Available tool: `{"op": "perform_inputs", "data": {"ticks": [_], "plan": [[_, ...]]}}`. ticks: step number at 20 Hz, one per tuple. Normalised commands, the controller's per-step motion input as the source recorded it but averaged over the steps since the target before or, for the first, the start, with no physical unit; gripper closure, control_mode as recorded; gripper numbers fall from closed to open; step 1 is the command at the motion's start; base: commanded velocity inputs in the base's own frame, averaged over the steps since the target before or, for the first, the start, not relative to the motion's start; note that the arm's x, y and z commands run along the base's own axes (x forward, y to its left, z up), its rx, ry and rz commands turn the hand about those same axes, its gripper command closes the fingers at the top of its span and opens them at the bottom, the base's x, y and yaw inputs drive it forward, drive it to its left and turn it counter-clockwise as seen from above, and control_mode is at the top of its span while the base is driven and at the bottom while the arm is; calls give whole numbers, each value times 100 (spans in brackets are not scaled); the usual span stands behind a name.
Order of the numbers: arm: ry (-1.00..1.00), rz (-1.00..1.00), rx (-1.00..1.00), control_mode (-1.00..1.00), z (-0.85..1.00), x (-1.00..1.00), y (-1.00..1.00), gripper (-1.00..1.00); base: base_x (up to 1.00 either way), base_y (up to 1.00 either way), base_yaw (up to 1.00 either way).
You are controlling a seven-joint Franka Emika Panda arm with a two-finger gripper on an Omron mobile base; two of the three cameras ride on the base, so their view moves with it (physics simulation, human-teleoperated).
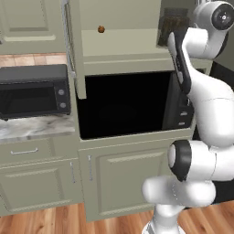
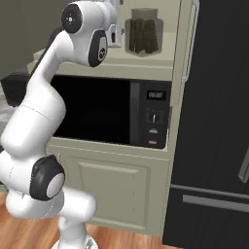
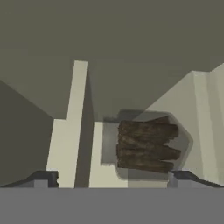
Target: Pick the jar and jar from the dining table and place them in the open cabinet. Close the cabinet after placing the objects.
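On the cabinet [image 2: 165,63] shelf, jar [image 3: 146,146] just ahead of the tool [image 3: 113,177], jaws wide apart, holding nothing.

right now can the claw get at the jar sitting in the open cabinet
Probably yes. The claw is open and aimed at the jar, which lies between its fingertips in the hand view with nothing between them. The jar stands on the cabinet shelf, and the cabinet door is swung aside.

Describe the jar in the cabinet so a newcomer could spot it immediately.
Find the built-in black microwave beside the dark fridge. On the open cabinet shelf right above it stands a clear glass jar. Dark brown sticks inside set it apart from the small brown ball further along.
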Motion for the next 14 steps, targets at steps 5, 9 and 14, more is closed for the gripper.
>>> {"op": "perform_inputs", "data": {"ticks": [5,9,14], "plan": [[18,-10,-10,-100,-29,-95,4,-100,0,0,0],[23,-10,-8,-100,-21,-78,10,-100,0,0,0],[28,-6,-5,-100,-21,-65,22,-100,0,0,0]]}}
